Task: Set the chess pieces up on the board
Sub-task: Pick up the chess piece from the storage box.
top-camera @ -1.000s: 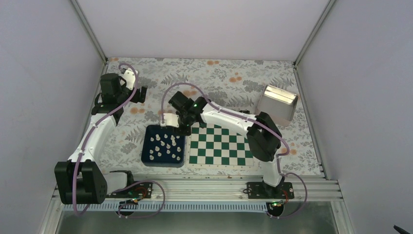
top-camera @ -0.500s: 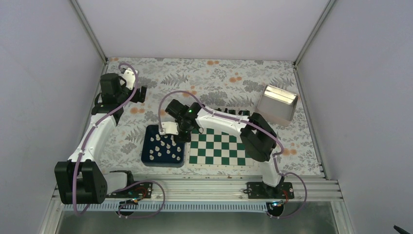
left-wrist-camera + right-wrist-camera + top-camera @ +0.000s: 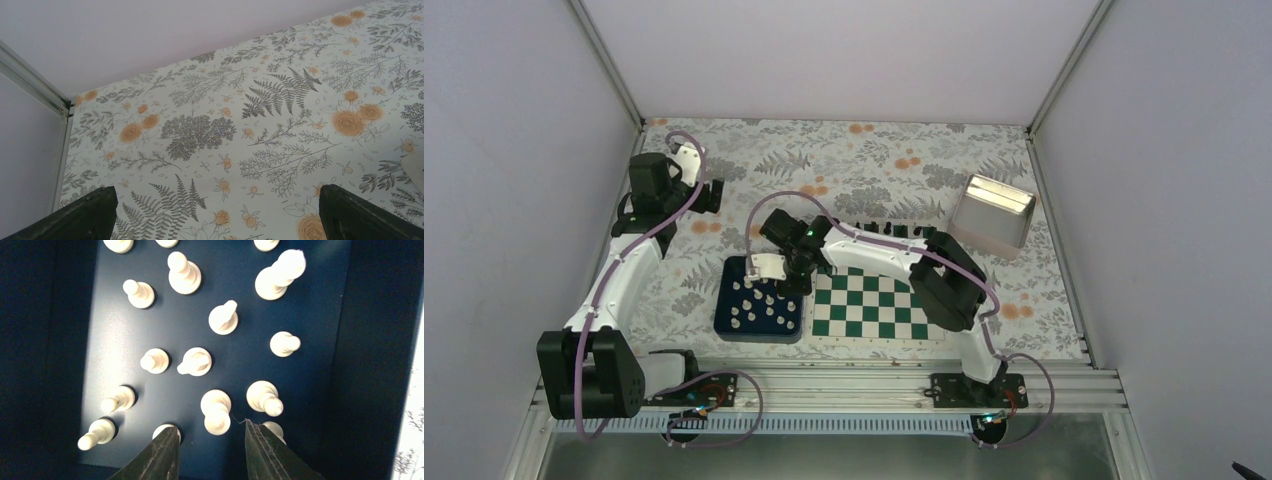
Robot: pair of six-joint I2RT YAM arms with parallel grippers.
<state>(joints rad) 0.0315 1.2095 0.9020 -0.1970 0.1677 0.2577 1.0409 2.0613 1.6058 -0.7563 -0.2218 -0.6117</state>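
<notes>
Right hand [image 3: 210,429] half-spread and seemingly empty, I hover over white pieces [image 3: 195,361] in the tray [image 3: 320,390]; none stands on the board [image 3: 879,305] yet, so all remain.

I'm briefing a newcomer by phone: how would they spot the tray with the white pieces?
On the floral table, find the green-and-white board near the front edge. The tray sits just left of it: dark navy, raised rim, dotted with white pieces, unlike the shiny metal tin far right.
</notes>
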